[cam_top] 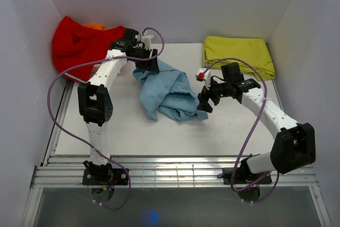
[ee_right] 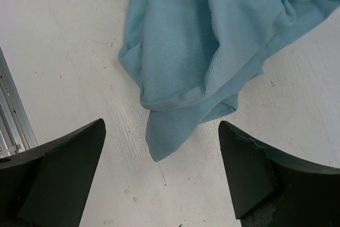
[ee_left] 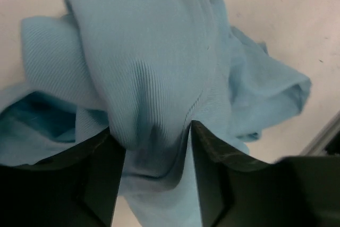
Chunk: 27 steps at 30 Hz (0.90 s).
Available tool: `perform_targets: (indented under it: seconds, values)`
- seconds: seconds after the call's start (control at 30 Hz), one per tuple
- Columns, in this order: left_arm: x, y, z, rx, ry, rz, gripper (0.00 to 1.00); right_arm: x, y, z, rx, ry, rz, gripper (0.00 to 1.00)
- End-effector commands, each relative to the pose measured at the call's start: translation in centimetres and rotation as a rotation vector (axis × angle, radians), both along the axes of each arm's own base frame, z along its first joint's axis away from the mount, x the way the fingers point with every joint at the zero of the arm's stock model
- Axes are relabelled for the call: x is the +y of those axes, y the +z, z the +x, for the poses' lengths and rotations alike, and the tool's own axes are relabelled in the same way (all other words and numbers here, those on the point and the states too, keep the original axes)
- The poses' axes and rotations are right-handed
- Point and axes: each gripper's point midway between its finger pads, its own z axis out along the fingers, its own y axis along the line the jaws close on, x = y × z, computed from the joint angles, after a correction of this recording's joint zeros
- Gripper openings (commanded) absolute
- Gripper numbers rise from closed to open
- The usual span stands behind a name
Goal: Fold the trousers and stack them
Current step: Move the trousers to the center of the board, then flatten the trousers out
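The light sky-blue trousers (cam_top: 166, 93) lie crumpled in a heap on the white table (cam_top: 234, 131), near its middle. My left gripper (cam_top: 146, 63) is at the heap's far left end and is partly open around a fold of the trousers (ee_left: 154, 94), the cloth bunched between its fingers (ee_left: 212, 168). My right gripper (cam_top: 203, 102) is open and empty at the heap's right edge. In the right wrist view a pointed corner of the trousers (ee_right: 170, 131) lies on the table between its spread fingers (ee_right: 64, 168), not touching them.
A bright red garment (cam_top: 79, 43) is heaped at the back left corner, with something orange behind it. A folded yellow-green garment (cam_top: 238, 52) lies at the back right. White walls enclose the table. A metal rail (cam_top: 175, 171) runs along the near edge.
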Motion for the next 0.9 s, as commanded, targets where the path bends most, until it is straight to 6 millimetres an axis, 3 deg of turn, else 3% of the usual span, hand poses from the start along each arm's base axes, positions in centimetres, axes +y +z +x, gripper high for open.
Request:
perform_targets:
  seconds: [0.0,0.03,0.1,0.13,0.17,0.2,0.33,0.53,0.73,0.8,0.83,0.87]
  values:
    - [2.9,4.7,2.0,-0.129,0.005,0.045,0.72,0.4,0.5,1.0,-0.034,-0.029,0.006,0.93]
    - [3.9,5.7,2.0,-0.146,0.005,0.027,0.95,0.3,0.2,1.0,-0.03,-0.037,0.0,0.95]
    - [4.7,8.3,-0.2,-0.166,-0.021,-0.058,0.98,-0.2,-1.3,0.7,-0.002,-0.058,-0.028,0.95]
    - [6.4,8.6,-0.7,-0.16,0.015,-0.083,0.98,-0.3,-1.8,0.9,0.006,-0.075,-0.031,0.96]
    - [7.1,10.4,-2.3,-0.192,0.024,-0.105,0.98,-0.4,-2.6,0.8,0.028,-0.083,-0.042,0.96]
    - [7.7,8.0,-3.8,-0.124,0.029,-0.122,0.98,-0.5,-3.4,0.7,0.052,-0.095,-0.053,0.96]
    - [11.1,5.1,-8.1,-0.068,0.135,-0.163,0.98,0.0,-4.9,0.9,0.146,-0.15,-0.032,0.96]
    - [10.9,-0.6,-13.4,0.009,0.147,-0.187,0.98,2.3,-5.9,1.1,0.282,-0.205,0.069,0.95]
    - [9.4,-2.3,-13.7,0.006,0.12,-0.276,0.98,3.9,-7.2,2.5,0.333,-0.258,0.105,0.96]
    - [9.1,-3.4,-13.5,-0.002,0.123,-0.267,0.98,3.9,-8.2,3.2,0.342,-0.28,0.08,0.86]
    - [7.5,-3.9,-14.2,0.012,0.088,-0.268,0.98,3.7,-8.6,3.5,0.344,-0.293,0.068,0.74]
    - [7.1,-4.4,-14.3,0.009,0.084,-0.261,0.98,3.6,-8.9,3.5,0.345,-0.296,0.06,0.54]
